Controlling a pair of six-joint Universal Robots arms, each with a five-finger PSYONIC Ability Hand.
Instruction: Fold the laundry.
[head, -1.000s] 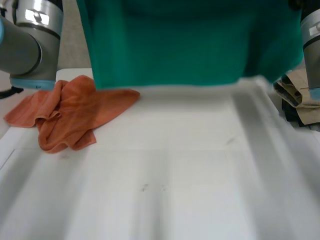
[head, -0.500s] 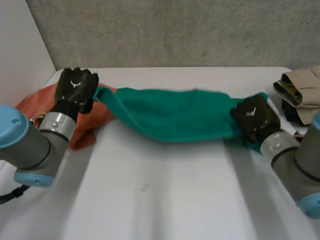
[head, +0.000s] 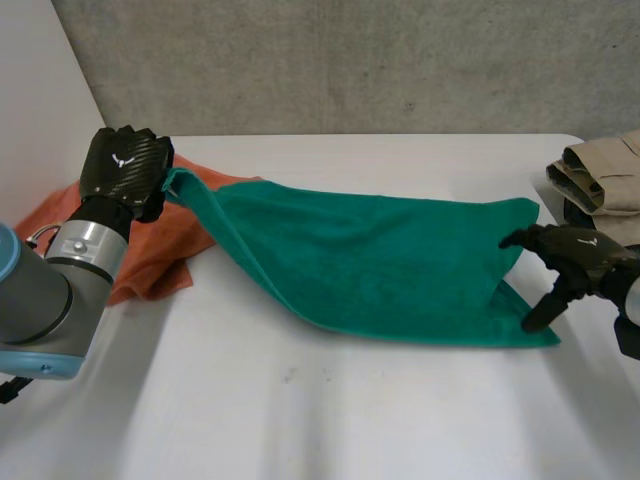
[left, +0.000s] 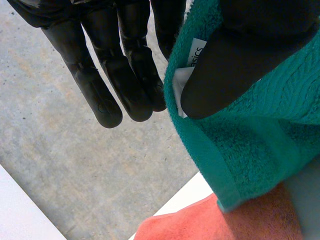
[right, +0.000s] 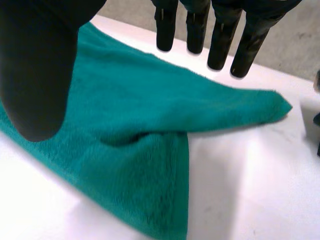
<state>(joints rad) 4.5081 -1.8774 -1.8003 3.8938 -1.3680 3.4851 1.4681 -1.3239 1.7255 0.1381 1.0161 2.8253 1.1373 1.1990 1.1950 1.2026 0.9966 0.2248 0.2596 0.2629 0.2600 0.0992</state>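
Observation:
A green towel (head: 370, 265) lies spread across the middle of the white table (head: 330, 410), with its right end folded over itself. My left hand (head: 125, 170) holds the towel's left corner lifted off the table. In the left wrist view the thumb (left: 240, 60) pinches the towel's hem (left: 210, 150), near a white label, against the fingers. My right hand (head: 570, 262) hovers open just off the towel's right corner. In the right wrist view its straight fingers (right: 220, 42) are spread above the green towel (right: 145, 130) and touch nothing.
A crumpled orange cloth (head: 150, 245) lies under and behind the towel's left end, also visible below my left hand as orange cloth (left: 220, 220). Folded beige and dark clothes (head: 600, 185) are stacked at the table's right edge. A grey wall stands behind the table.
The towel, held high in front of the camera a second ago, has come down onto the table. My right hand has let go of its corner and opened; the left keeps its grip.

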